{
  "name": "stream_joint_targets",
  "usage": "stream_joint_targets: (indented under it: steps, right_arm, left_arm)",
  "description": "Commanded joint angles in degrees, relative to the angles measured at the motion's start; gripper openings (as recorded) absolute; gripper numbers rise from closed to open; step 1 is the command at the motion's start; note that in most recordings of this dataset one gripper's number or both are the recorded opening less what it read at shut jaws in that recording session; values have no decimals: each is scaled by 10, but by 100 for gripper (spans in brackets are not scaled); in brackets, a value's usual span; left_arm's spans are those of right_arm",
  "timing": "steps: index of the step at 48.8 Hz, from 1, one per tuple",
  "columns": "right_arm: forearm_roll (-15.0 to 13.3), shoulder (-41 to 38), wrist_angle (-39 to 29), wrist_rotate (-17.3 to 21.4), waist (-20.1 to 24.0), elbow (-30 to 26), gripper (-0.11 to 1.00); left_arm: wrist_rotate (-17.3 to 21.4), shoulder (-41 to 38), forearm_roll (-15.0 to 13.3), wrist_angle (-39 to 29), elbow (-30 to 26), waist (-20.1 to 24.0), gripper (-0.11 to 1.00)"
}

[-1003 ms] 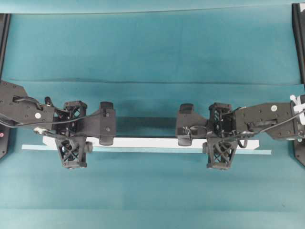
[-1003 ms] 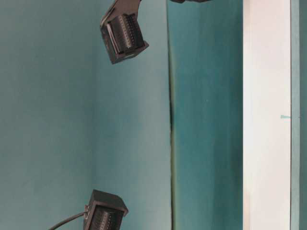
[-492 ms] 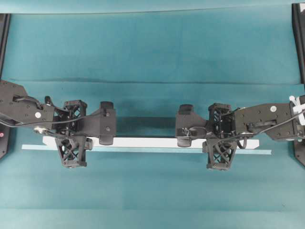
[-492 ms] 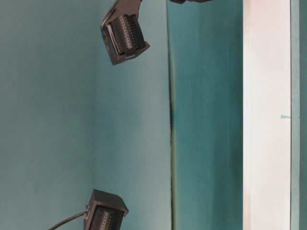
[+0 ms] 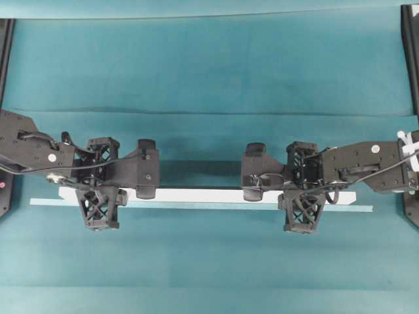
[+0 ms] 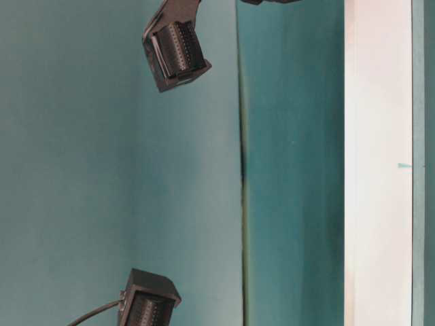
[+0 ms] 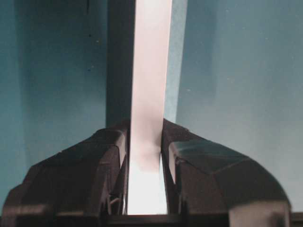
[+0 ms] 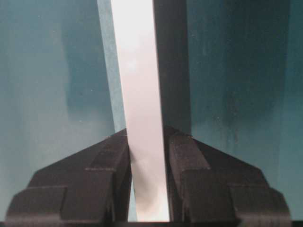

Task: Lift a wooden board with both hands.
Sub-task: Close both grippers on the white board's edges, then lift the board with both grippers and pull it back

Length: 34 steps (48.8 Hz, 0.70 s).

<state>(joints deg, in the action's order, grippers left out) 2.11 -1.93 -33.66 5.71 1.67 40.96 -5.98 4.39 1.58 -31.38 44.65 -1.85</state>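
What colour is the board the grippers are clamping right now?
Plain white, no pattern. The board shows best in the left wrist view, between the gripper's black fingers.

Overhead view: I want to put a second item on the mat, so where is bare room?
Free: the wide teal mat beyond the arms, and the strip nearer than the wooden board. Crowded: the middle band, where left gripper and right gripper clamp the board.

From overhead, I can't see where the black lattice-fingered grippers cover parts of the long white wooden board; both wrist views crop it.
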Motion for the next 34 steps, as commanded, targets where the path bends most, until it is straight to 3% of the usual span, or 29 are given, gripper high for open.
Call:
stream_joint_targets:
  steps: [1,18,34]
  right_arm:
    - [9,18,-10,-1,-4,-11,21]
    - [17,79,-113,-1,-16,-59,21]
    - [14,91,-195,-4,-25,-104,21]
  left_arm:
    - [-1,22,0,-11,-16,0,17]
    - [1,62,0,-93,-58,2,17]
    - [14,90,0,-164,-113,5,17]
